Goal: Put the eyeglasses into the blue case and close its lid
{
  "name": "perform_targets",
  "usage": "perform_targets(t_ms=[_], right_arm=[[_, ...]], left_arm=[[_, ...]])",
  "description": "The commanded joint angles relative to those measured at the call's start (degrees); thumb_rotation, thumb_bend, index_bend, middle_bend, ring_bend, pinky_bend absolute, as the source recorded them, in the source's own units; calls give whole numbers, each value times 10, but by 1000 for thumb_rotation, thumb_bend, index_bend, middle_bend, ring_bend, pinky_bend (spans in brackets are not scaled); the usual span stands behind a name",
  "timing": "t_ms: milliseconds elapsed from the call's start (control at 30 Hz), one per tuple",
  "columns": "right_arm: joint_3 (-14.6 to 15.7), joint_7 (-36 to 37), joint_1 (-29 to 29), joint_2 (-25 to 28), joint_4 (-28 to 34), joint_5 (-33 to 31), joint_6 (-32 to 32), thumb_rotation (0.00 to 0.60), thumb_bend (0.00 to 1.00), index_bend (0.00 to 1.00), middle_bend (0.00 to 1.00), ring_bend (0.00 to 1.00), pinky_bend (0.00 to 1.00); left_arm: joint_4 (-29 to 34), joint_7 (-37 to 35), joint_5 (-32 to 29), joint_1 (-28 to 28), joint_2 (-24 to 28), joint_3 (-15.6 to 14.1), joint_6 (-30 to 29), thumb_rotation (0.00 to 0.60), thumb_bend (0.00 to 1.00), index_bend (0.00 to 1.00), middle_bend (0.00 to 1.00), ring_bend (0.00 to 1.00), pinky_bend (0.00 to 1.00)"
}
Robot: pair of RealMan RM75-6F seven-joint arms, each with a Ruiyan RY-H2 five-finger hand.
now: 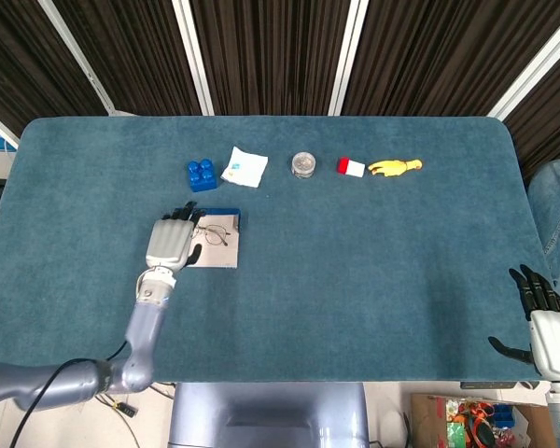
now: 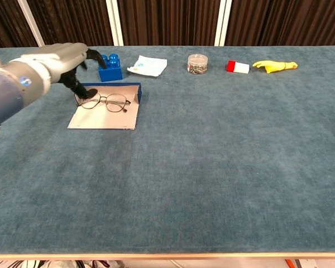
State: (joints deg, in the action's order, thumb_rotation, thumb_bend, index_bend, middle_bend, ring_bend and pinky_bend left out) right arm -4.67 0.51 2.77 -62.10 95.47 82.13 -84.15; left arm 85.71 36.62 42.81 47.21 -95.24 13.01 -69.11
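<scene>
Silver left hand (image 2: 56, 58) above eyeglasses (image 2: 106, 101), fingers apart | right hand (image 1: 544, 322) at table edge, fingers spread

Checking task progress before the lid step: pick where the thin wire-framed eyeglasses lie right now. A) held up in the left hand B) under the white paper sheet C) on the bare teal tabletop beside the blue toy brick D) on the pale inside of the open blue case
D: in the chest view the thin wire-framed eyeglasses rest on the pale lining of the open blue case, with the left hand raised above them, holding nothing.
</scene>
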Motion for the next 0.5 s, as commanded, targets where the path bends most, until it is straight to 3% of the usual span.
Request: perform_targets(t_ms=[33,200,500], right_arm=[[0,-1,0,0,1,-1,0,600,40,5,0,47,186],[0,-2,0,0,2,-1,2,600,40,5,0,47,185],[0,-2,1,2,4,-6,5,600,40,5,0,47,185]], left_arm=[[44,-23,-26,-25,38,-18,37,600,404,225,556,752,864],[81,10,-117,-15,78,-21,88,600,409,122,674,805,876],[43,-4,-137,-6,51,-17,97,600,411,39,713,821,880]])
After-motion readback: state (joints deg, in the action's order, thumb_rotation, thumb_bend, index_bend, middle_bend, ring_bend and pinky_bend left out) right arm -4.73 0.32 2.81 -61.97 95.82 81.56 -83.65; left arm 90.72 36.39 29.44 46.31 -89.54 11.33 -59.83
